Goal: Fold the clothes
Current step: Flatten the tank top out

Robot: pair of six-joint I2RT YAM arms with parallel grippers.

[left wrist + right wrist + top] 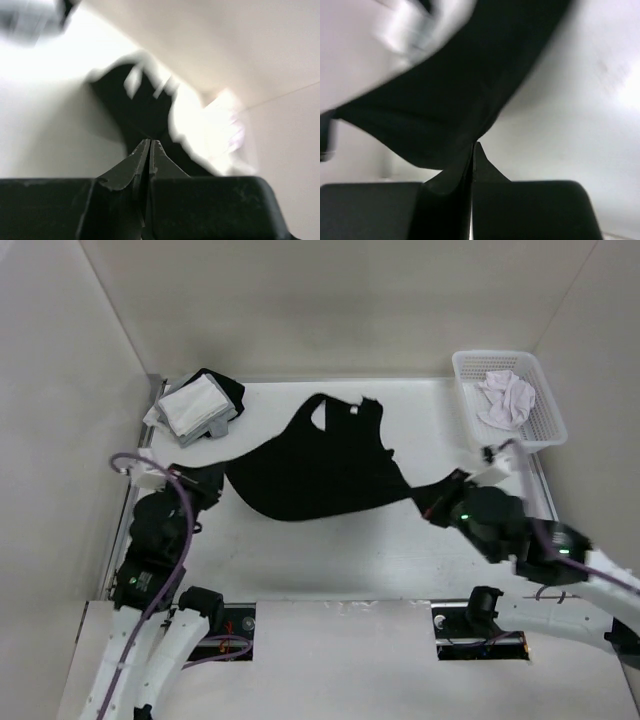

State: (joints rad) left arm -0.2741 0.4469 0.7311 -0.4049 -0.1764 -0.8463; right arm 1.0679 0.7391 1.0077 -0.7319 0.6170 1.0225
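Note:
The clothes (pixel 320 465), a black sleeveless top, hang stretched between my two grippers over the white table, with the straps and neck toward the back. My left gripper (pixel 218 480) is shut on the garment's left corner. In the left wrist view the jaws (pixel 150 141) are pressed together and the dark fabric (pixel 135 105) runs away from their tips. My right gripper (pixel 428 502) is shut on the right corner, which is pulled into a narrow strip. In the right wrist view the black cloth (pixel 445 100) spreads up and left from the closed tips (pixel 475 144).
A stack of white and black garments (pixel 200 405) lies at the back left corner. A white basket (pixel 545 405) holding a white cloth (pixel 505 400) stands at the back right. Walls close in the table on the left, back and right.

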